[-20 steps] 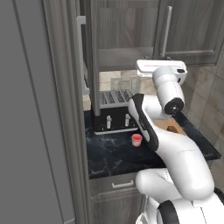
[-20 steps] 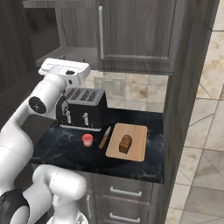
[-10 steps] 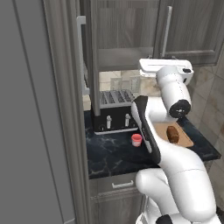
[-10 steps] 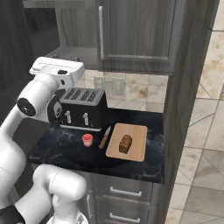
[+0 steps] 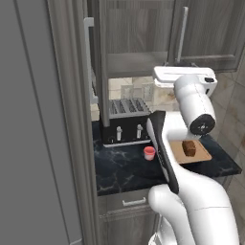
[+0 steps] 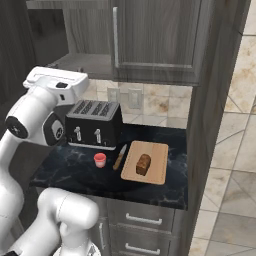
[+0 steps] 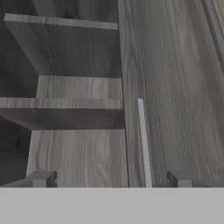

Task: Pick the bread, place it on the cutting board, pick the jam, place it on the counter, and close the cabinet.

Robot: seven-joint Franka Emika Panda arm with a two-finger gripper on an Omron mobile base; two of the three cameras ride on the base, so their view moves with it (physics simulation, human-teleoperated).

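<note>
The bread point(image 6: 143, 164) lies on the cutting board point(image 6: 158, 152), at the right of the counter point(image 6: 70, 170); the same bread point(image 5: 189, 148) and board point(image 5: 203, 157) show past the arm. The jam point(image 6: 100, 160) stands on the counter in front of the toaster, also seen as the jam point(image 5: 149, 153). The cabinet point(image 6: 160, 40) hangs above with its left door point(image 5: 98, 57) swung open. My gripper point(image 7: 111, 179) is open and empty, raised just under the cabinet and facing its shelf point(image 7: 78, 89) and the closed door's bar handle point(image 7: 142, 140).
A black toaster point(image 6: 95, 125) stands at the back of the counter. A wooden-handled knife point(image 6: 120, 156) lies between jam and board. A tall grey panel point(image 5: 43, 143) closes the left side; drawers point(image 6: 142, 220) sit below the counter.
My hand has drifted a little to the left under the cabinet. The forearm has swung aside, so the bread on the board now shows in the left base view. The jaws stayed open.
</note>
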